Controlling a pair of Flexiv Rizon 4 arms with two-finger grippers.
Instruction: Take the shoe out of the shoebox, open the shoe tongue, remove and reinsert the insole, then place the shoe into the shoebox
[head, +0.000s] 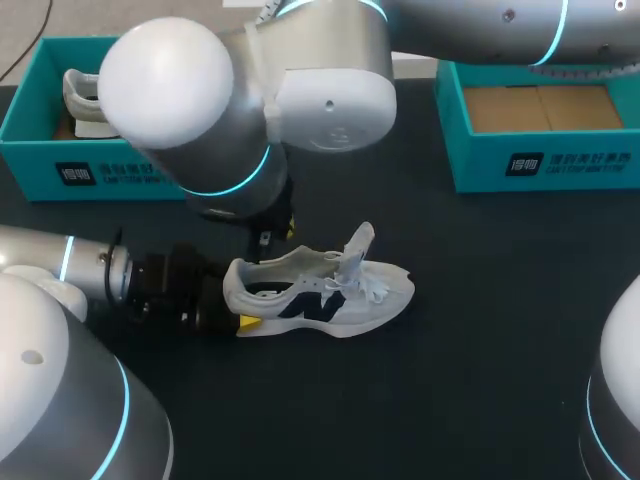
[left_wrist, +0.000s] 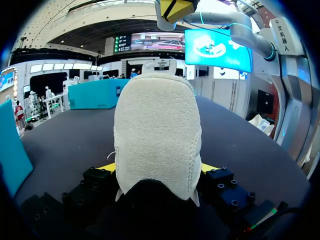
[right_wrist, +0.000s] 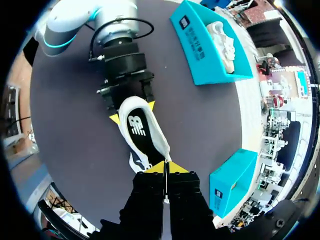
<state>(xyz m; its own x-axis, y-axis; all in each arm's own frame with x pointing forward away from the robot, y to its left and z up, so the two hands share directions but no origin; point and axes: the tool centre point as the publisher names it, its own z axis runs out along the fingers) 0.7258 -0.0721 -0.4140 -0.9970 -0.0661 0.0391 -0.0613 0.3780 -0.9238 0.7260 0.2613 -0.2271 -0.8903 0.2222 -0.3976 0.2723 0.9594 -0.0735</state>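
A white shoe with a navy logo lies on its sole in the middle of the black table. My left gripper comes in low from the left, and its fingers press the heel from both sides. From above, the right wrist view looks into the shoe, where the dark insole with its white logo shows. My right gripper hangs over the tongue end of that opening, its yellow tips pressed together. I cannot tell if anything thin is pinched. The tongue stands upright.
A teal shoebox at the back left holds a second white shoe. Another teal shoebox stands at the back right with only a cardboard floor showing. My right arm's wrist hovers over the space behind the shoe.
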